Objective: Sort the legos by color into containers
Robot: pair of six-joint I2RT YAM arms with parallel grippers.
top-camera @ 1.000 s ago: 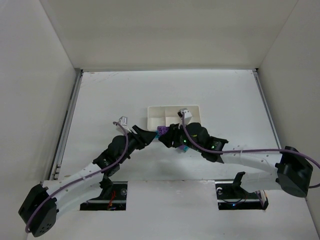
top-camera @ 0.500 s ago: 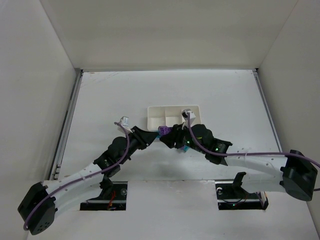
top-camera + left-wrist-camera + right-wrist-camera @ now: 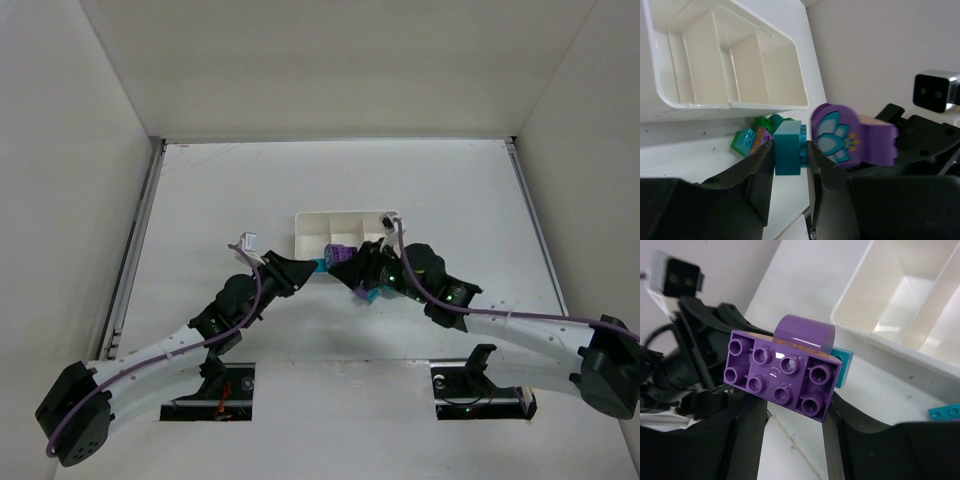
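Two pincers of mine meet in the air, well above the worktop [image 3: 450,190], close to the near wall of the white tray [image 3: 715,106]. My left pincer [image 3: 790,152] is clenched on a teal brick [image 3: 788,148], one finger on each side of it. My right pincer [image 3: 790,407] is clenched on a purple brick [image 3: 782,372], which has eight round bumps on top and a blue flower picture on its end (the flower shows only in my left wrist view). The two bricks sit right beside each other, but I cannot tell if they touch. The tray has three boxes side by side. A little heap of bricks [image 3: 752,140], green, light blue and purple, lies on the worktop in front of the tray, below my right pincer. One flat light blue piece [image 3: 945,411] lies on the worktop below my right pincer, near the tray.
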